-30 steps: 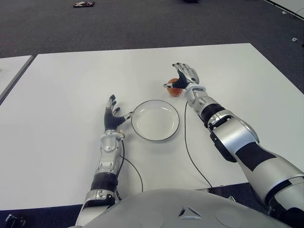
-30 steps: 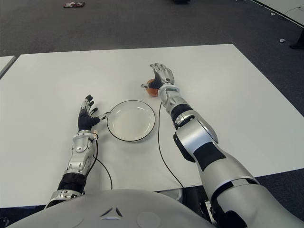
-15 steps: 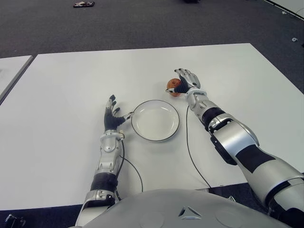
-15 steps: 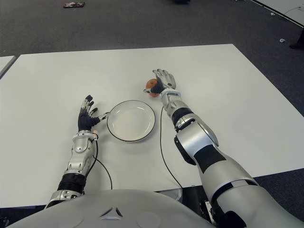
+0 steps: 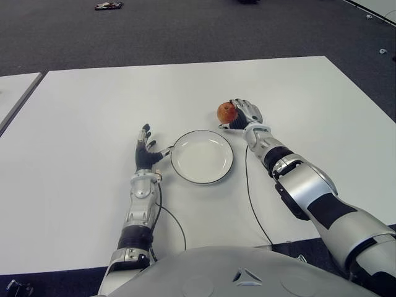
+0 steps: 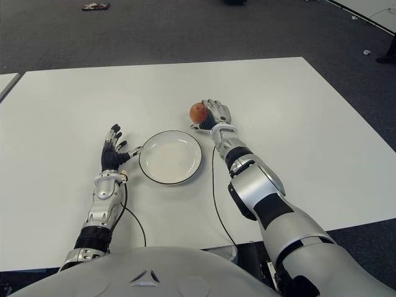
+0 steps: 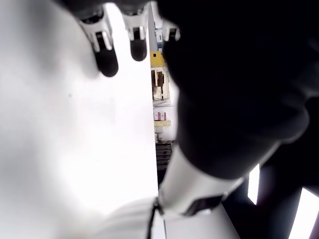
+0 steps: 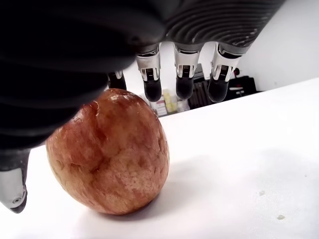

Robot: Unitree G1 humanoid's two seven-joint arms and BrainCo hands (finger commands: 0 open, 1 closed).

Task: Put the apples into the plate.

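One red-yellow apple [image 5: 227,112] sits on the white table [image 5: 93,111], just beyond the far right rim of the white, dark-rimmed plate [image 5: 175,162]. My right hand [image 5: 242,115] is right beside the apple on its right. In the right wrist view the apple [image 8: 112,154] rests on the table under my palm, the fingertips [image 8: 184,87] reach out past it without closing, and the thumb lies low at its side. My left hand [image 5: 147,153] shows open on the table just left of the plate. The plate holds nothing.
A black cable [image 5: 250,192] runs from my right wrist toward the table's near edge. A second table's edge [image 5: 12,93] shows at far left. Dark carpet lies beyond, with a small object [image 5: 109,5] on it.
My right hand drew back from over the apple and lowered to its right side, so the apple now shows in full. The left hand and the plate stayed put.
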